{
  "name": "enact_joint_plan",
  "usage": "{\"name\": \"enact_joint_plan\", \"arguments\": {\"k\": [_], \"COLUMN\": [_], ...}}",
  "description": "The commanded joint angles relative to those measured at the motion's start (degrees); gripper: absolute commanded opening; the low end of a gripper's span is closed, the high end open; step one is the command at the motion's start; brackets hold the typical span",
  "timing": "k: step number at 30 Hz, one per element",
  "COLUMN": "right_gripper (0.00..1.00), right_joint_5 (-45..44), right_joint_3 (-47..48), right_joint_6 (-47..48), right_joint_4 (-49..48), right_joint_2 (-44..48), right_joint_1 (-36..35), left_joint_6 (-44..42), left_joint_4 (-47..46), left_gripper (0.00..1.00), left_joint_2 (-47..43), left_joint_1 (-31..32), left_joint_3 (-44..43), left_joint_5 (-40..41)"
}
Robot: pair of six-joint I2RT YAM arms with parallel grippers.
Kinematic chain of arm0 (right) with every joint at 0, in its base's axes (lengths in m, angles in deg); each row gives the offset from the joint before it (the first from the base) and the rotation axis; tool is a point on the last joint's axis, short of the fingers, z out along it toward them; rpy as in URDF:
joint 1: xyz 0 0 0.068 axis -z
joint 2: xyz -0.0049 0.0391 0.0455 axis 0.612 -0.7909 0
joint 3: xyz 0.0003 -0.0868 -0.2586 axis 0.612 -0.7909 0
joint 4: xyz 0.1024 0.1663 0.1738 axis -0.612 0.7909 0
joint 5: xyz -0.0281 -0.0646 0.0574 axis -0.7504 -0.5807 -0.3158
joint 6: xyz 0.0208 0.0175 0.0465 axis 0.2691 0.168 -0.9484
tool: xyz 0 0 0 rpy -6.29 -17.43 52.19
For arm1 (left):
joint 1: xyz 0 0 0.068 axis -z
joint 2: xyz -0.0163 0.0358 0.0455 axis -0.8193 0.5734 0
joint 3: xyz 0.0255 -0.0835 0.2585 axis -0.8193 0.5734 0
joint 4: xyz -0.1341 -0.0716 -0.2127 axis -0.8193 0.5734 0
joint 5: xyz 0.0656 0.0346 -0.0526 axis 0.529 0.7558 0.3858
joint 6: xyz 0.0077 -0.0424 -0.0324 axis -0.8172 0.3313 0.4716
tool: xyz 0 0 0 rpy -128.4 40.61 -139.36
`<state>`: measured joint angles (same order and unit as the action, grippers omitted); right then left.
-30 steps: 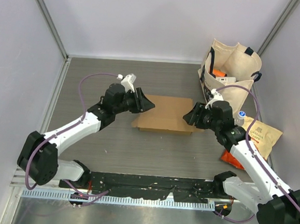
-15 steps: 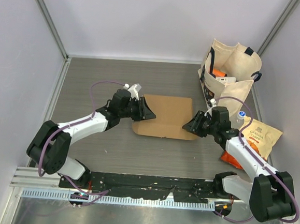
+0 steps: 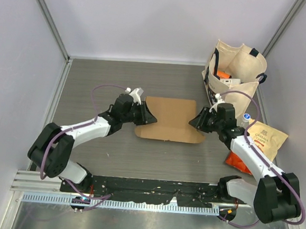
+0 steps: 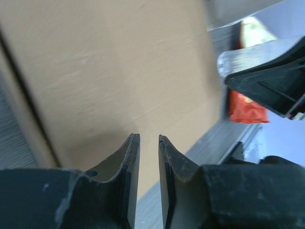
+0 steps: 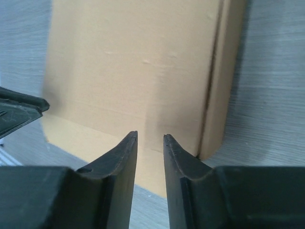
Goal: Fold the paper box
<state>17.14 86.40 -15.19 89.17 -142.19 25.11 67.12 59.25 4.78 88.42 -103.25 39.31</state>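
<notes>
The paper box [image 3: 171, 118] lies flat on the table's middle as a brown cardboard sheet, with a narrow folded strip along its right side [image 5: 224, 71]. My left gripper [image 3: 151, 117] sits low at its left edge, jaws a narrow gap apart with nothing between them [image 4: 148, 137]. The cardboard [image 4: 119, 71] fills the view beyond the fingertips. My right gripper [image 3: 192, 122] sits at the box's right edge, jaws also narrowly apart and empty [image 5: 150, 134], pointing over the cardboard [image 5: 133, 62]. Each gripper shows in the other's wrist view across the sheet.
A cream tote bag [image 3: 236, 73] stands at the back right. A kraft snack pouch [image 3: 265, 139] and an orange snack bag [image 3: 237, 161] lie by the right wall. A black rail [image 3: 152, 189] runs along the near edge. Walls close in on both sides.
Both grippers have come down from above the sheet to its left and right edges. The cardboard now lies flatter and reaches a little nearer. Little has moved in the last half second.
</notes>
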Motion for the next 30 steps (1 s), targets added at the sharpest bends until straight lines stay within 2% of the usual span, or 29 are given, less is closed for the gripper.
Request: {"name": "enact_joint_plan", "arguments": {"k": [1,4,8,12,17,20,21,24,30], "right_gripper": [0.31,0.3,0.34,0.39,0.43,0.52,0.52,0.53,0.53], "right_joint_5": [-5.94,-6.66,-7.18,-7.62,-11.74,-11.06,-10.53,-11.66,-15.36], "right_joint_3": [-5.92,-5.34,-1.99,0.65,0.91,1.53,1.7,3.29,4.78], "right_joint_6": [0.94,1.02,1.9,2.6,2.7,1.12,0.85,1.11,3.92], "right_joint_4": [-5.38,-4.07,-0.82,0.33,0.42,-1.86,-3.43,-4.84,-6.17], "right_joint_2": [-2.35,-2.7,0.72,1.26,-1.82,-4.97,-7.51,-11.39,-16.32], "right_joint_1": [0.14,0.05,0.05,0.32,0.49,0.76,0.84,0.76,0.76], "left_joint_6": [-1.55,-1.9,-2.78,-4.8,-5.86,-3.07,-1.74,2.57,3.55], "left_joint_4": [-4.26,-3.47,0.04,4.78,6.28,6.38,5.24,1.03,-0.83], "left_gripper": [0.24,0.23,0.27,0.42,0.45,0.54,0.6,0.61,0.61], "left_joint_2": [3.98,4.96,-0.13,-5.76,-8.05,-9.02,-9.11,-7.97,-5.42], "left_joint_1": [0.25,0.34,0.34,0.17,-1.59,-4.31,-5.19,-8.97,-12.31], "left_joint_3": [5.41,6.03,3.59,0.33,0.4,2.42,3.21,6.03,8.67], "left_joint_5": [5.35,4.57,5.09,7.19,9.3,10.89,10.89,7.38,6.76]}}
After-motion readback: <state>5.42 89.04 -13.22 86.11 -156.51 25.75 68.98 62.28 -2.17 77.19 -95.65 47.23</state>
